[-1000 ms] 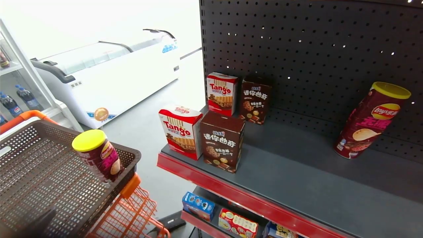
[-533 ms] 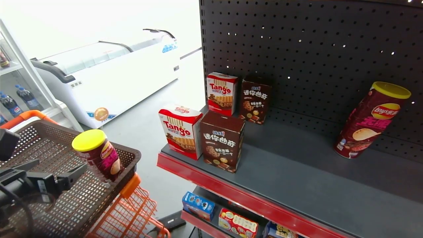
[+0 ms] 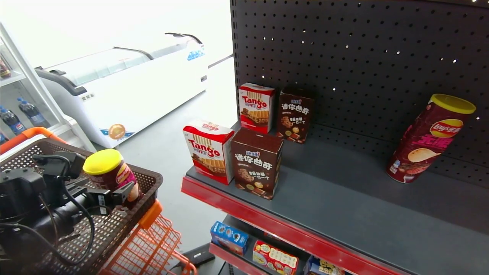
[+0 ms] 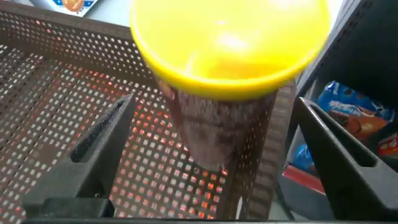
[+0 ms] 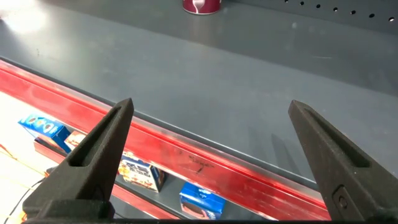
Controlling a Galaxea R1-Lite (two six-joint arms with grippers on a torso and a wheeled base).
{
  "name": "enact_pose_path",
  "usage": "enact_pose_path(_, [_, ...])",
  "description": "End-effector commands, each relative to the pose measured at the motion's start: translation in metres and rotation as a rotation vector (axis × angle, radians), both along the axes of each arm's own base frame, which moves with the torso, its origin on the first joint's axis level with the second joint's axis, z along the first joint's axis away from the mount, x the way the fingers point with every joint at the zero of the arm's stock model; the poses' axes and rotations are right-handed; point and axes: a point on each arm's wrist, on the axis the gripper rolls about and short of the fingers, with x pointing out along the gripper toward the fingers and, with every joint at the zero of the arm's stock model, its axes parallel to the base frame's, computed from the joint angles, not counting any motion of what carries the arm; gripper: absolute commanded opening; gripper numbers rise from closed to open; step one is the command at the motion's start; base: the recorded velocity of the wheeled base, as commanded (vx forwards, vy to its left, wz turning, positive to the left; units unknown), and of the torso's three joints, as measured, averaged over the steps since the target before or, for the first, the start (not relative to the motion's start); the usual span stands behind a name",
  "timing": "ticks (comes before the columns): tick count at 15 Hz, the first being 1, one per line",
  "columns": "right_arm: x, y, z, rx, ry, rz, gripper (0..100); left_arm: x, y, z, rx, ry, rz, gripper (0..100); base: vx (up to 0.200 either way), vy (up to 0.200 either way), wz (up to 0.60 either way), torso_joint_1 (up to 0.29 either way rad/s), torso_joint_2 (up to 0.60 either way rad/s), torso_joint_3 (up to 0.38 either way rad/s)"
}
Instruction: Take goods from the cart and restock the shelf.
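While the restock is at the pick-up step, the shelf [image 3: 344,198] has most of its grey deck bare between the boxes at its left end and a shelf can [image 3: 428,141] standing far right near the pegboard [image 3: 363,57]. Judgement: that gap is the likely slot for new stock.

The cart basket [image 3: 42,214] sits left of the shelf, just off its red front edge. The chip can [image 3: 114,175], the item to move, stands upright in the basket corner nearest the shelf. The mesh walls probably brace it there.

The left gripper [image 4: 214,149] is released, with one finger on each side of the can body below the yellow lid and a gap showing at both sides. Judgement: lined up for a side grasp, not yet clenched.

The right gripper [image 5: 211,155] is spread wide and empty, hanging over the shelf deck near the front edge.

Count:
- Chip cans: 2 (one in the cart, one on the shelf).
- Wafer boxes [image 3: 210,151]: 2.
- Cookie boxes [image 3: 256,162]: 2.

The boxes stand in side-by-side pairs, one pair in front and one behind.
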Motion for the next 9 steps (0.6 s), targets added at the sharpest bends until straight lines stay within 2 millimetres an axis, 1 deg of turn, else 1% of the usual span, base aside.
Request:
enact_pose_path(1, [0.0, 0.0, 0.0, 0.0, 0.002, -0.001, 100, 0.026, 0.003, -0.022, -0.006, 0.027, 0.003, 100, 0.0, 0.0, 0.0, 0.0, 0.0, 0.0])
enact_pose_path(4, [0.0, 0.0, 0.0, 0.0, 0.002, -0.001, 100, 0.041, 0.006, -0.026, -0.005, 0.004, 0.006, 100, 0.0, 0.0, 0.0, 0.0, 0.0, 0.0])
enact_pose_path(9, [0.0, 0.0, 0.0, 0.0, 0.002, -0.001, 100, 0.055, 0.007, -0.037, -0.011, -0.003, 0.006, 100, 0.0, 0.0, 0.0, 0.0, 0.0, 0.0])
